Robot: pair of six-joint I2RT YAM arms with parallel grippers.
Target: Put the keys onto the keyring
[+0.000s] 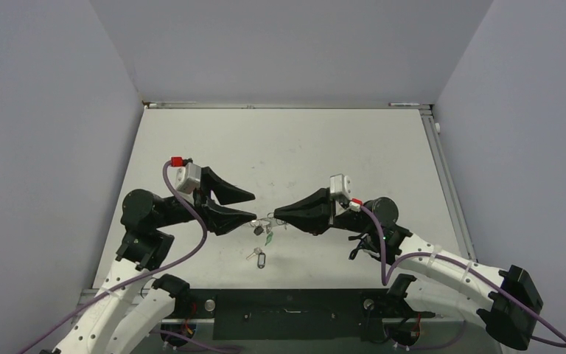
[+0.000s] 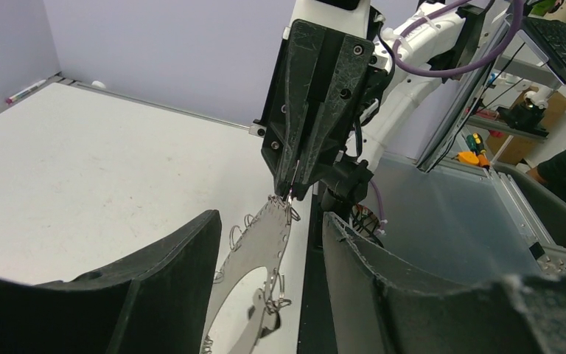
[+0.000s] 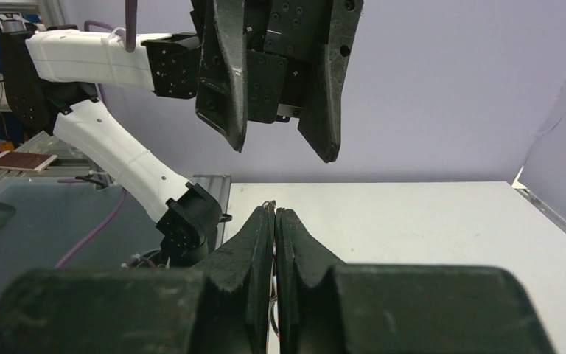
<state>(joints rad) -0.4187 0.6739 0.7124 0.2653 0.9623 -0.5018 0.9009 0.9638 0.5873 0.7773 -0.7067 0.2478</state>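
the right tool point(image 1: 275, 214) is clenched on the thin, flat keyring plate with small wire rings along its edges, holding it off the worktop point(image 1: 302, 147) around the middle, toward the near edge. a small bunch of keys point(image 1: 259, 230) and a green tag point(image 1: 269, 237) hang from it. a loose key point(image 1: 254, 253) lies on the worktop just nearer, apart from the bunch. the left tool point(image 1: 254, 205) faces the keyring with its jaws apart, gripping nothing, its lower finger just beside the plate.

the keys look light, stiff, thin and slick, so one may twist or slip in a pinch. taking it by the flat head and leaving the hole free seems best. each small ring looks springy and wants a firm hold near its split. which way the split faces i cannot tell.
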